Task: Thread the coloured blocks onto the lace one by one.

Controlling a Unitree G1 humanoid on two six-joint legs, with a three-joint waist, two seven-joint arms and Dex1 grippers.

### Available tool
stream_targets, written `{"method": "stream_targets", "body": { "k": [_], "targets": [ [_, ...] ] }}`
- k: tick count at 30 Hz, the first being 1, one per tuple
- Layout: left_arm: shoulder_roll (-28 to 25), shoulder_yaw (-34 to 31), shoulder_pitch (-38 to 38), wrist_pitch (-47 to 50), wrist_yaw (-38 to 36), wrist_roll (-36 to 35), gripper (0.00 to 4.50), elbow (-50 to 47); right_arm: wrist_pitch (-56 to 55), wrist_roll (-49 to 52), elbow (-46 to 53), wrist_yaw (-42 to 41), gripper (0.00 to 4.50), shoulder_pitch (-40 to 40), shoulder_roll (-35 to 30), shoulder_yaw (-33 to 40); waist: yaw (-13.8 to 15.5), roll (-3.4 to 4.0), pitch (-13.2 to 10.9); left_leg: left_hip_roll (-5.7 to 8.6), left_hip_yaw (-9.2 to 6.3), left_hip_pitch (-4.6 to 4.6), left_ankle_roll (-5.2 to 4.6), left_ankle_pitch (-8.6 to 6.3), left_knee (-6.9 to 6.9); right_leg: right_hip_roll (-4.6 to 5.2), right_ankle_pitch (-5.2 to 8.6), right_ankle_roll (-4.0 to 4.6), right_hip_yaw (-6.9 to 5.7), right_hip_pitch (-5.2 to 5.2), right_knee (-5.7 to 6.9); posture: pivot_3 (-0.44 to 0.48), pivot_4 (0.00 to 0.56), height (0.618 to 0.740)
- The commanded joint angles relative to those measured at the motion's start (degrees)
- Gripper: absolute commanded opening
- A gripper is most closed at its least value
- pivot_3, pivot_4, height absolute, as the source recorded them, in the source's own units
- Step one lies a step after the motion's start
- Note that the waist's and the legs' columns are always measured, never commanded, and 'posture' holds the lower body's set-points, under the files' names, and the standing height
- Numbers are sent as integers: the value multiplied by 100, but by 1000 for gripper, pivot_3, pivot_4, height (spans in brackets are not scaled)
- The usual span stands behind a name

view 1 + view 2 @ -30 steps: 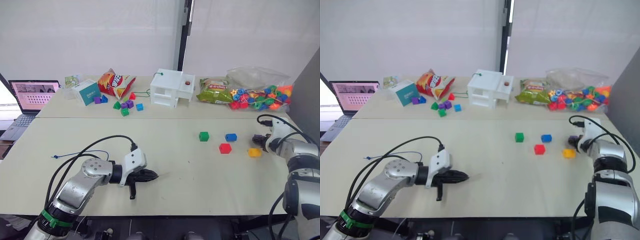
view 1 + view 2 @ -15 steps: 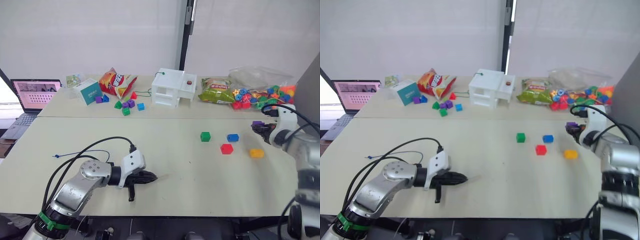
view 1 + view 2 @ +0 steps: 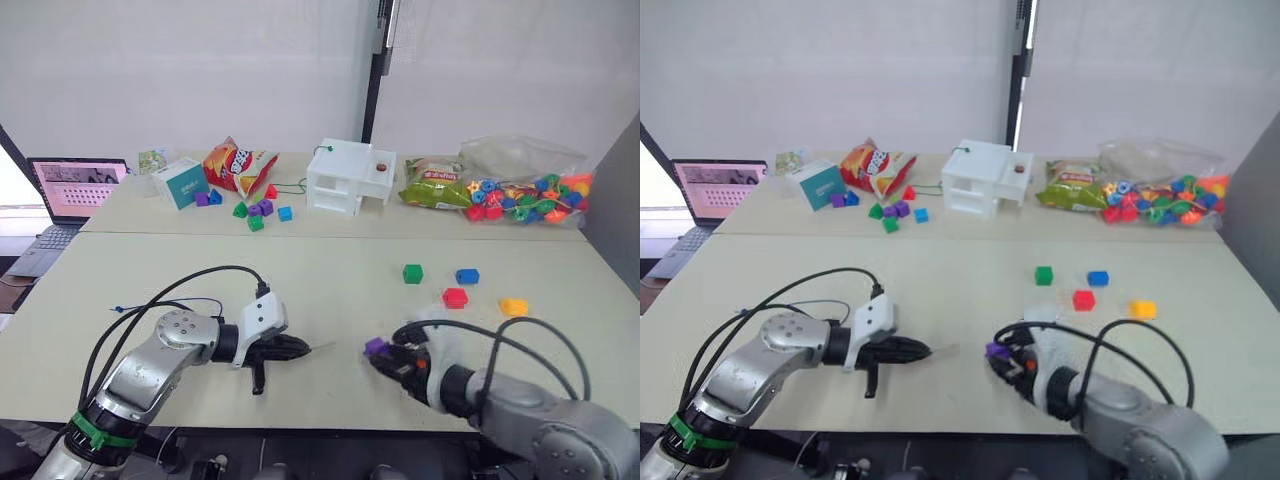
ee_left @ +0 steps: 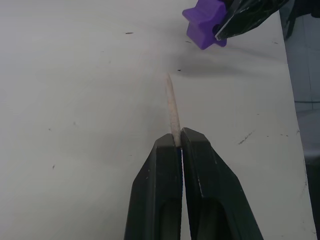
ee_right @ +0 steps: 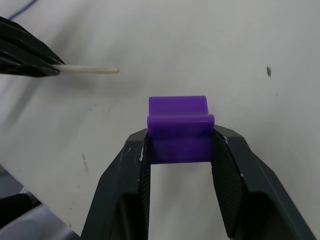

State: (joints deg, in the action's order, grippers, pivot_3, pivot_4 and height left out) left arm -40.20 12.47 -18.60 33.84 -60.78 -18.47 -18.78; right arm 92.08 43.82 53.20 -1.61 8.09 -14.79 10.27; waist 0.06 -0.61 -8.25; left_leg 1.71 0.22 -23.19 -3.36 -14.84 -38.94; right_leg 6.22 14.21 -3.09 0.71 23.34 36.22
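Your left gripper [image 4: 176,142] pinches the lace [image 3: 165,304] at its pale tip [image 4: 171,109], fingers closed on it. Your right gripper [image 5: 179,142] clamps the purple block [image 5: 178,129] just beside that tip. Green [image 3: 412,273], blue [image 3: 465,275], red [image 3: 455,297], yellow-orange [image 3: 513,306] blocks sit on desk [image 3: 330,270].

It looks like a robot test lab set up in an office room: two plain pale tables [image 3: 330,280] pushed together before bare white blinds [image 3: 200,70], an open laptop [image 3: 72,190] at the side, and snack bags [image 3: 235,165] and toy blocks [image 3: 255,210] laid out as props.
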Motion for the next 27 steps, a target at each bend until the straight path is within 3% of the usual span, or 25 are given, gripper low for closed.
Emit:
{"method": "stream_targets", "body": {
  "k": [1,8,10,17,22,25,27],
  "targets": [
    [-50,-43,-62,-50,-77,-88,0,-59,41,-364,-207,325,1161,-31,103,-484,-12,-1,0,-1,-1,4,2,1,1,-5,0,0,-2,-2,0,0,150,740],
    [-83,-97,-13,-9,-58,-94,0,-137,-361,-1030,-447,570,1161,-209,460,-1075,-77,-5,3,-8,-3,19,7,4,6,-19,3,4,-4,-14,3,0,150,740],
    [-97,-129,18,8,-42,-106,0,-160,-408,-1121,-313,529,2205,-156,397,-1051,-83,-6,3,-10,-2,28,8,4,6,-21,3,4,-3,-20,3,0,150,740],
    [-162,-186,145,25,-9,-130,0,-249,35,-564,239,-404,4487,643,151,-260,-81,-5,2,-10,-4,21,9,5,7,-22,3,5,-3,-11,6,0,150,740],
    [-154,-192,138,81,15,-180,0,-266,-304,260,-177,-2132,4487,1195,-1408,-269,-67,-6,-1,-9,-7,18,6,4,7,-18,3,4,-9,-16,-5,0,150,740],
    [-206,-156,159,101,-1,-204,0,-352,-1993,-134,-981,-4049,4487,1205,-3000,-1200,-73,-4,-10,-8,-4,16,4,2,7,-18,3,3,-11,-18,-13,0,150,740],
    [-277,-200,193,162,-32,-278,0,-461,-3601,-972,-1779,-5228,4487,1386,-3675,-1994,-80,-10,-13,-10,-2,18,2,1,7,-20,3,3,-12,-21,-15,0,150,740]
  ]
}}
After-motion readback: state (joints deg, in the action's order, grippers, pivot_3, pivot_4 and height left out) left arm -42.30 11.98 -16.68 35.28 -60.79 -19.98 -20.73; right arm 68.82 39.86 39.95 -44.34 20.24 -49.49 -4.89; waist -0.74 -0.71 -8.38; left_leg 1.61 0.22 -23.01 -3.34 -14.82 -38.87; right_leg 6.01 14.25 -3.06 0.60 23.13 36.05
